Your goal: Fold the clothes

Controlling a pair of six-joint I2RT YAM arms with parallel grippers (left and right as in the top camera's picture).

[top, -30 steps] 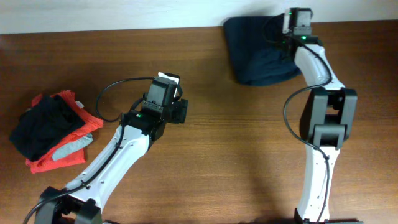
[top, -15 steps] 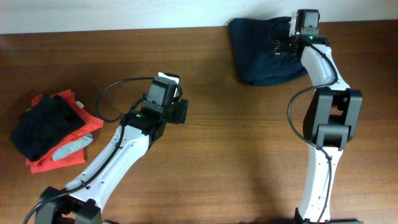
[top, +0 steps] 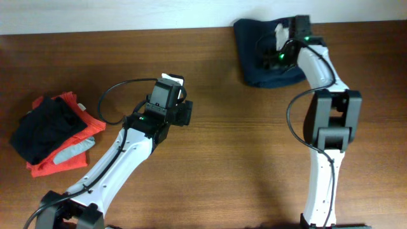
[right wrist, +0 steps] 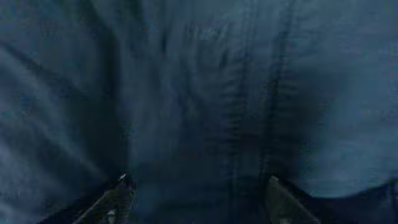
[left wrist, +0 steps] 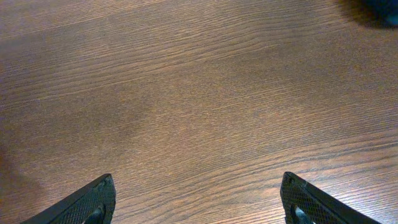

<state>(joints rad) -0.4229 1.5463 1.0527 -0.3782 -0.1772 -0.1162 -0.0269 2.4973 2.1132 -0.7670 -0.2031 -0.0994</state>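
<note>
The clothes (top: 254, 57), one dark navy garment with visible seams, lie bunched at the table's far edge, right of centre. My right gripper (top: 275, 46) reaches over them from the right. In the right wrist view its jaws (right wrist: 198, 193) stand open, both fingertips down against the navy fabric (right wrist: 199, 81), which fills the frame. My left gripper (top: 172, 79) hovers near mid-table, well left of the clothes. Its wrist view shows it open (left wrist: 199, 199) over bare wood, with only a corner of the navy fabric (left wrist: 380, 5) at the top right.
A pile of other garments (top: 51, 130), black on red-orange and grey, lies at the left side of the table. The table's far edge (top: 127, 30) runs just behind the navy garment. The right arm's base (top: 331, 121) stands below it.
My right gripper has opened and swung left from the garment's right edge to over its middle. The garment has shifted slightly. The left arm has not moved.
</note>
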